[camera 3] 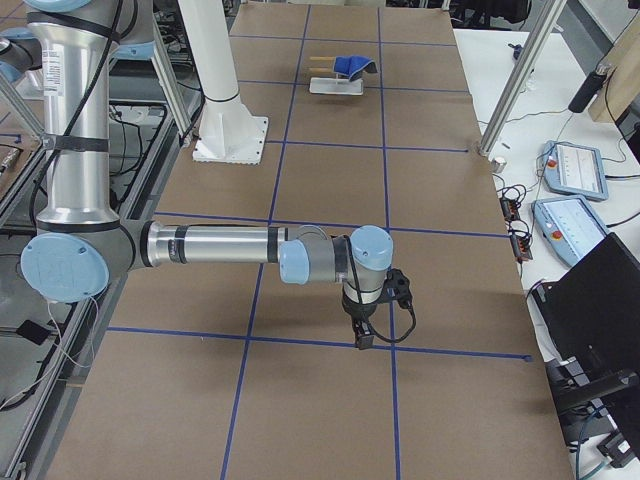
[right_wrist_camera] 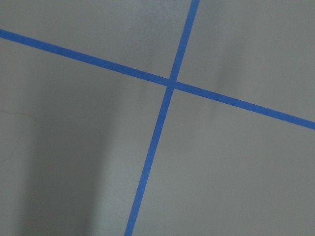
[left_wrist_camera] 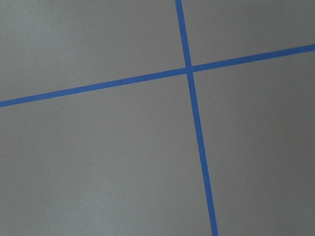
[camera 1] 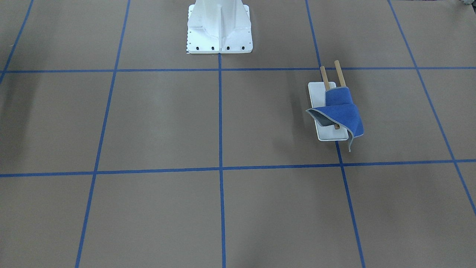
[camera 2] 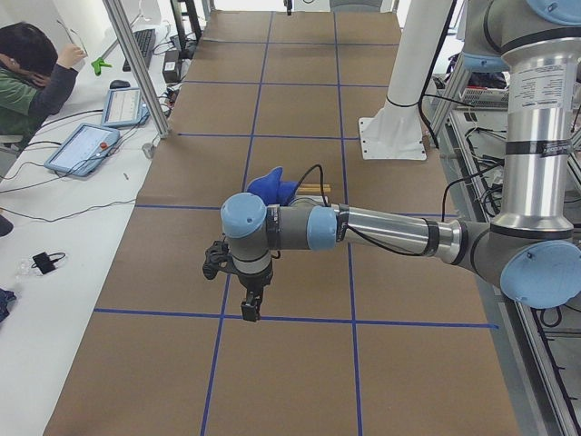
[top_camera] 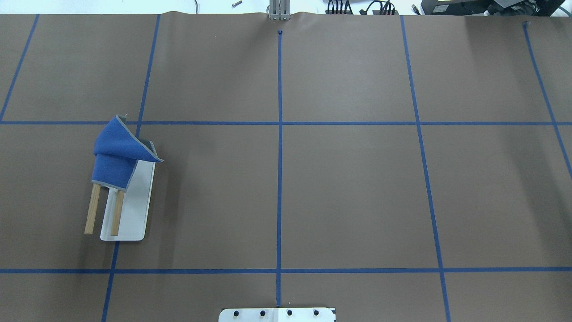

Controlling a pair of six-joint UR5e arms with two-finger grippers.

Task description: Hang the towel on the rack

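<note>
The towel [top_camera: 117, 154] is draped over the far part of the rack's [top_camera: 134, 210] two dowels [top_camera: 92, 210], whose long axis runs toward and away from my base, on the left half of the surface [top_camera: 313, 188]. My left pincer [camera 2: 250, 312] is the nearer one, and the rack lies inward from it toward the middle, while my right pincer [camera 3: 362, 338] hangs well apart at the other end. Both show only in the side views, so I cannot tell whether either is released or clenched; neither is at the towel.

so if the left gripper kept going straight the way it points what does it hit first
Probably just the table: the left gripper points down at its bare top near a blue tape cross. Its height above it is unclear.
</note>
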